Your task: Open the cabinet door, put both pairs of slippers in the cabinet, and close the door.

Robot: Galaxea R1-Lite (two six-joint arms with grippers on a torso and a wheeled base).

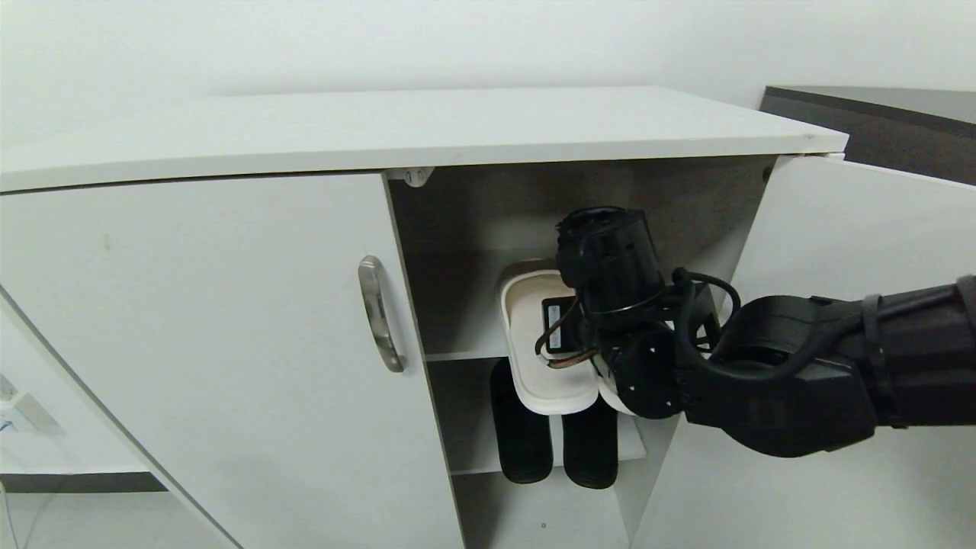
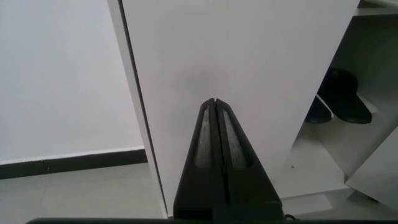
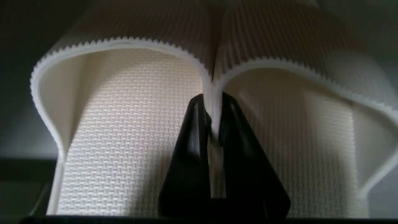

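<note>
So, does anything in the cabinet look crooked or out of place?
The black slippers stick out past the front edge of the lower shelf; this might hinder the door when it closes. The white slippers also overhang the upper shelf, but the right gripper holds them pinched together.

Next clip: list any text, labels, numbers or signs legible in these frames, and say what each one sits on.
No text can be read in any view.
A small pale sticker on the black module at the right arm's wrist: too small to read.
No print seen on the white slippers, the black slippers or the cabinet door.
</note>
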